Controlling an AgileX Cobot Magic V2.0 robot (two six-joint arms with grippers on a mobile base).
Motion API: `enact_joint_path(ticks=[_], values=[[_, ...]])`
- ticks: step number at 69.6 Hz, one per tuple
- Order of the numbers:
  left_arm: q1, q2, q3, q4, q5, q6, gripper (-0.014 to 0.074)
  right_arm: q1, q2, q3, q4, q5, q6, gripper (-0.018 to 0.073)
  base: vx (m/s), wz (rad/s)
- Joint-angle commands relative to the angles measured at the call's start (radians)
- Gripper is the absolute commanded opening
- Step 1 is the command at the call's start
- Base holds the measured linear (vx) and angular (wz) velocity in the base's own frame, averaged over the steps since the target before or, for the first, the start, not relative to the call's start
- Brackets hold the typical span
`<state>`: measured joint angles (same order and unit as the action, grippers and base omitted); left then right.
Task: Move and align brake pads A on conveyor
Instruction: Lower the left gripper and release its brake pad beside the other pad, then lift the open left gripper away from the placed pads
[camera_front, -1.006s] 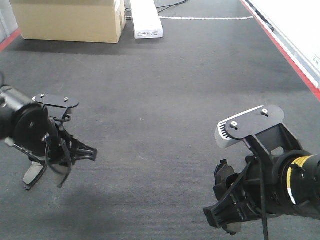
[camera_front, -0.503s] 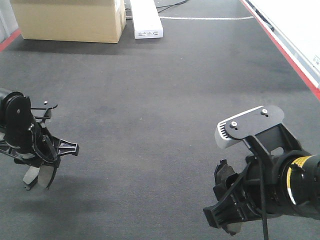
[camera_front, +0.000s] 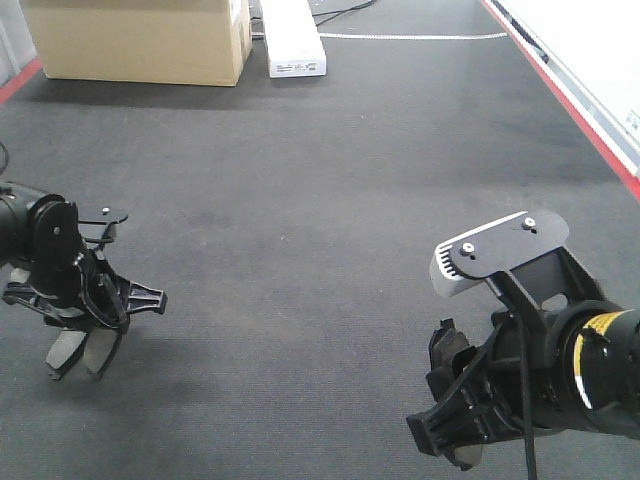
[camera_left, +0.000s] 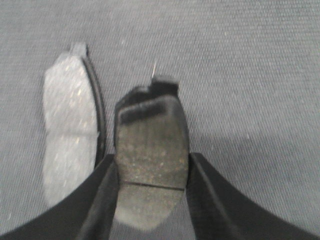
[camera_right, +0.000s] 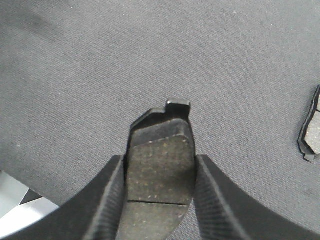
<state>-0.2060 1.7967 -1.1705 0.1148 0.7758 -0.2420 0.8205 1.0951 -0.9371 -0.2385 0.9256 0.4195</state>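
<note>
The conveyor (camera_front: 330, 180) is matte dark grey with a fine woven texture and a red edge (camera_front: 580, 110). One brake pad (camera_left: 70, 130) looks pale speckled grey; the pad (camera_left: 150, 160) in the black left tool (camera_left: 150, 200) is darker, brown-grey, finely flecked. A tan cardboard box (camera_front: 140, 40) and a white box (camera_front: 293, 40) stand beyond

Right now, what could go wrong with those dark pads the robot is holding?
The dark-grey grooved brake pad in the left gripper hangs close beside a pale grey pad lying on the dark textured belt. Setting it down might bump that one crooked. The right gripper's pad is pinched only by its edges, so it could slip.
</note>
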Motion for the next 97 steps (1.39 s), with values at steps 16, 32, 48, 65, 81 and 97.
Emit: enact_joint_path(ticks=[16,32,48,65,81,97], values=[[0.000,-0.022,-0.021,-0.012,-0.022,0.004,0.0176,-0.003,-0.021,-0.027,-0.027,-0.052,-0.001,-0.0011,0.00,0.00],[0.000,-0.022,-0.021,-0.013,-0.032,0.018,0.0489,-0.003,-0.021,-0.027,-0.027,-0.052,-0.001,-0.0011,0.00,0.00],[0.000,-0.055,-0.059,-0.006,0.003,0.036,0.0591,-0.003,-0.021,-0.027,-0.027,-0.052,-0.001,-0.0011,0.00,0.00],[0.000,-0.212,-0.102,-0.002,0.036,0.130,0.0590,-0.003,-0.021,-0.027,-0.027,-0.052,-0.001,-0.0011,0.00,0.00],[0.000,-0.443,-0.099,-0.003,0.045,0.165,0.0590,-0.003,-0.021,-0.027,-0.027,-0.052,-0.001,-0.0011,0.00,0.00],[-0.002,-0.690,-0.052,-0.005,0.020,0.175,0.0590,-0.003,-0.021,-0.027,-0.027,-0.052,-0.001,-0.0011,0.00,0.00]])
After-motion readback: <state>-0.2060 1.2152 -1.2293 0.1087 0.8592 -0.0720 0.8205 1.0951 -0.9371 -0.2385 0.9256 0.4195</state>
